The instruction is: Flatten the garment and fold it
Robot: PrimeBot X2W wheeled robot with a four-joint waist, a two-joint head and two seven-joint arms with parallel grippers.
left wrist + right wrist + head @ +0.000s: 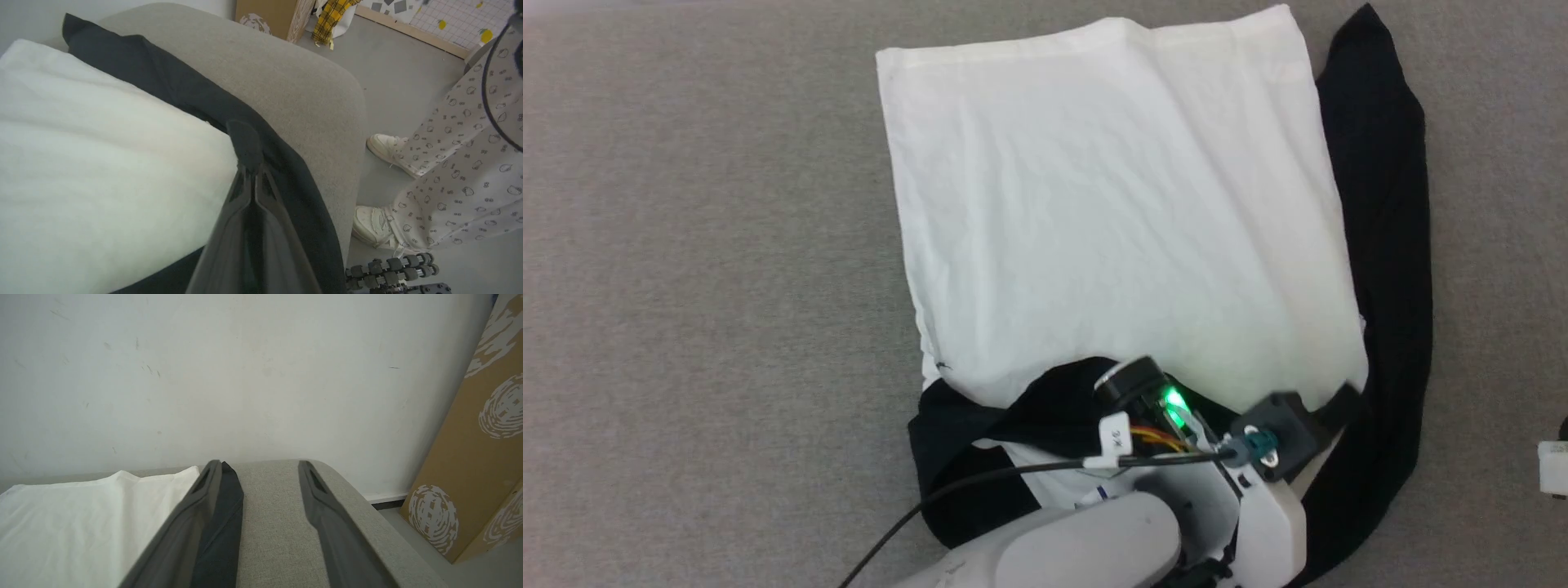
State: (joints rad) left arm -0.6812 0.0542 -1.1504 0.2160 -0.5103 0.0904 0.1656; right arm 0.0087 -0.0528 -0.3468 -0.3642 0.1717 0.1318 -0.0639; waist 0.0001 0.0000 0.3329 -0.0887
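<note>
Left gripper (254,175) has its fingers pressed together on the black sleeve (196,98) of the garment (1111,204) lying on the grey cushion (686,286), probably to tug it flat, while right gripper (259,467) hovers spread beside it.

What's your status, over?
Left pincer shut on black sleeve of garment. Right pincer open, empty, over grey cushion. Person's legs beside cushion, off the fabric.

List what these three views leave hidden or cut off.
- Head view: near end of the garment, under the left arm.
- Left wrist view: tips of the left gripper, wrapped in black fabric; the person above the legs, off-frame.
- Right wrist view: most of the garment, past the left edge.
</note>
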